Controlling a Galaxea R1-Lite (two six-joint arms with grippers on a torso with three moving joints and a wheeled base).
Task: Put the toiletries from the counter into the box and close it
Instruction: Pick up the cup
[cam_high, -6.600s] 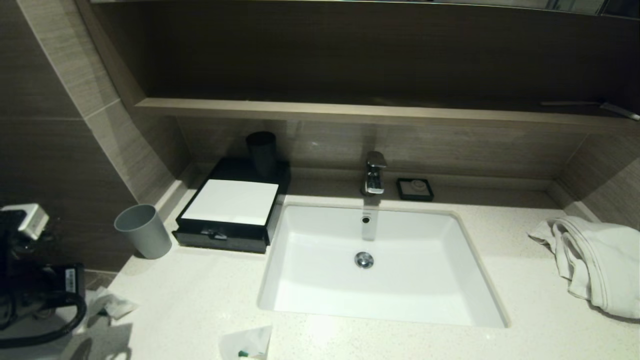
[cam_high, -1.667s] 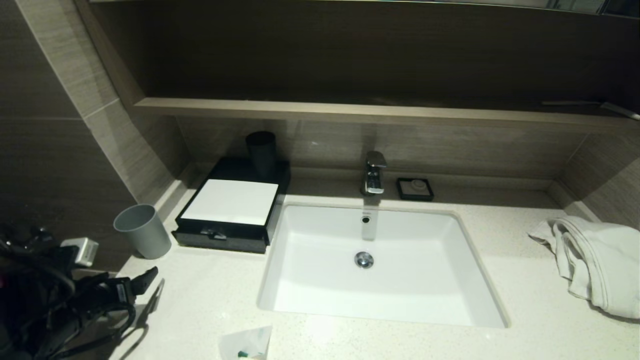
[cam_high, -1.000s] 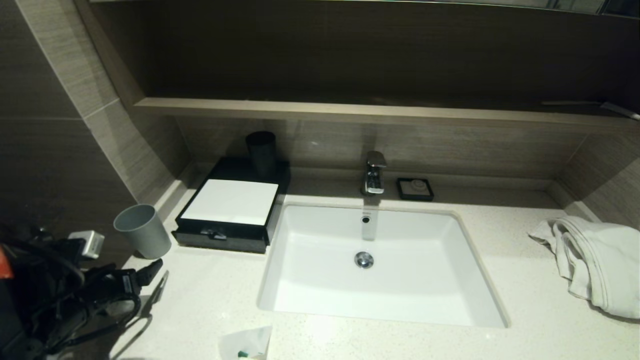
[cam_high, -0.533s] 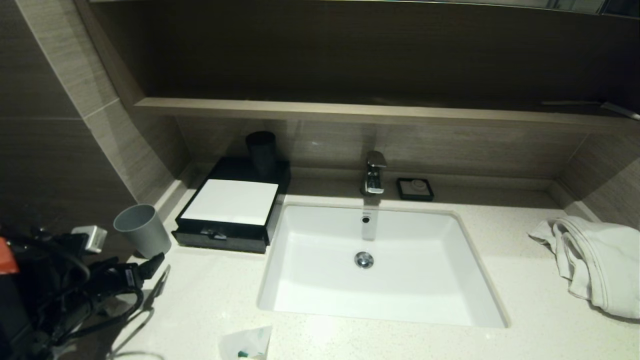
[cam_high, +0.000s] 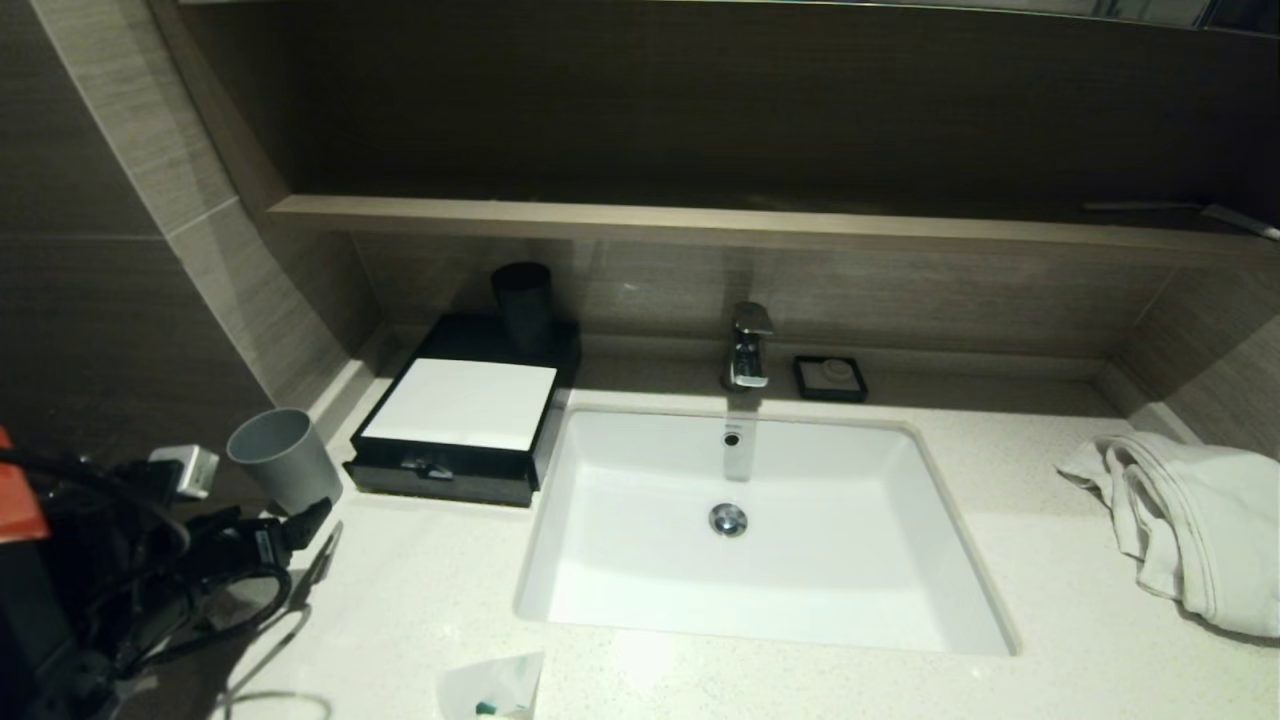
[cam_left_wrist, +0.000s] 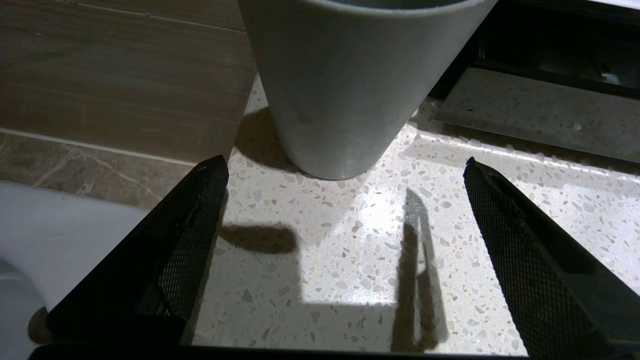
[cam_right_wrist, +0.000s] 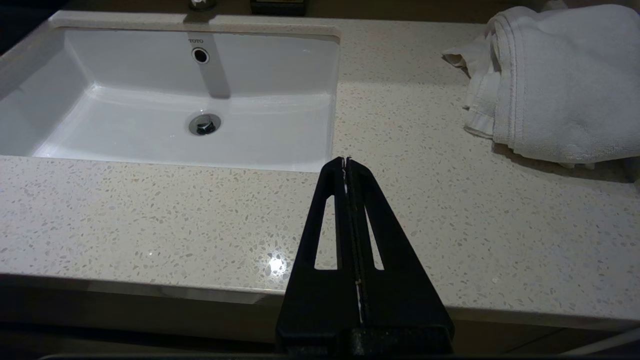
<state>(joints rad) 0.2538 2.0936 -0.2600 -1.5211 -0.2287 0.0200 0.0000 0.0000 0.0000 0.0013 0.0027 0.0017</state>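
Note:
The black box (cam_high: 460, 410) with its white top panel stands at the back left of the counter (cam_high: 420, 590). Its front drawer with a small handle (cam_high: 425, 467) is out a little. One crinkly sachet (cam_high: 495, 685) with green items lies at the counter's front edge, partly cut off by the frame. My left gripper (cam_high: 305, 520) is open and empty, low over the counter, just in front of the grey cup (cam_high: 285, 462). In the left wrist view the open gripper (cam_left_wrist: 344, 161) faces the cup (cam_left_wrist: 350, 85), with the box's drawer (cam_left_wrist: 550, 55) beside it. My right gripper (cam_right_wrist: 345, 160) is shut and empty over the counter's front edge, right of the sink.
The white sink (cam_high: 640, 560) fills the counter's middle, with a faucet (cam_high: 748, 345) and a small black soap dish (cam_high: 830, 378) behind it. A black cup (cam_high: 525, 300) stands on the back of the box. A white towel (cam_high: 1190, 520) lies at the right. A wooden shelf (cam_high: 700, 222) overhangs the back.
My left arm has come down and forward towards the grey cup. It now covers the spot at the left where a second sachet lay. The right arm has not moved.

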